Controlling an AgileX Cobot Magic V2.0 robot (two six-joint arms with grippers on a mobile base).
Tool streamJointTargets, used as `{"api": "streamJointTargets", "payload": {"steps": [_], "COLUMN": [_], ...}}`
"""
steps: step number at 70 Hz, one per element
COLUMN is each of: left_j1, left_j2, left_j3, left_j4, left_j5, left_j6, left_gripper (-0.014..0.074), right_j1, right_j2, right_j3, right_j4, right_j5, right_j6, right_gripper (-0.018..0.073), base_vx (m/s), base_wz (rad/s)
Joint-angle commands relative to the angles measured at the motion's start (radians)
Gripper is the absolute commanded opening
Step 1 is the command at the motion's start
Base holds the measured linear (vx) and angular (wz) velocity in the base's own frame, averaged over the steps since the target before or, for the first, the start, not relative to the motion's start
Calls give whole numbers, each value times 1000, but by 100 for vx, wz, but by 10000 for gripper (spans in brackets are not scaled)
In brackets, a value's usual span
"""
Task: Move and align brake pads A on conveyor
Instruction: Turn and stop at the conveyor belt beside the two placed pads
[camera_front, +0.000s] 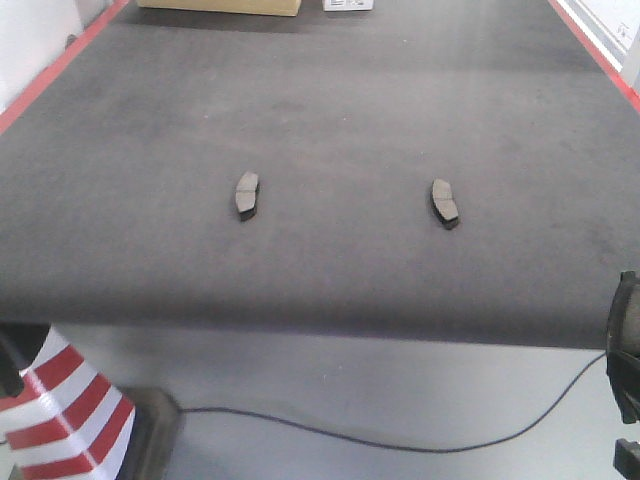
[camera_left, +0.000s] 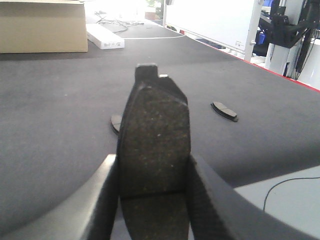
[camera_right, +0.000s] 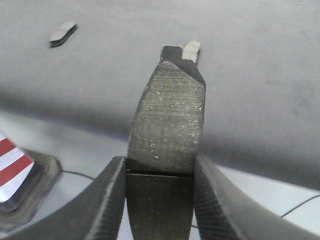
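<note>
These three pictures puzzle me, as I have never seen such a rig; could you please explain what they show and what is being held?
It is a robot with two arms, each ending in a gripper with two jaws. The front view looks forward from the robot over a wide dark grey conveyor with red edges. Two small grey brake pads lie on it, the left pad and the right pad, well apart. The other two pictures come from cameras on the wrists, looking along the jaws. The left gripper is shut on a third pad, and the right gripper is shut on a fourth pad. Both held pads stick out forward toward the belt. A red and white cone and a cable are on the floor in front.
</note>
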Motion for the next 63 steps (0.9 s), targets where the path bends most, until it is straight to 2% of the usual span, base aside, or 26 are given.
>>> {"api": "streamJointTargets", "payload": {"steps": [1,63], "left_j1": [-4,-4], "left_j2": [5,5], "left_j3": [-28,-28], "left_j4": [-7,-7], "left_j5": [-100,-97], "left_j6": [-1,-1], "left_gripper": [3,3], "right_j1": [-4,-4], "right_j2": [5,5], "right_j3": [-30,-30], "right_j4": [-8,-8], "right_j5": [-86,-86], "right_j6": [-6,-6], "right_gripper": [35,35], "base_vx": [25,21], "base_wz": [-10,-8]}}
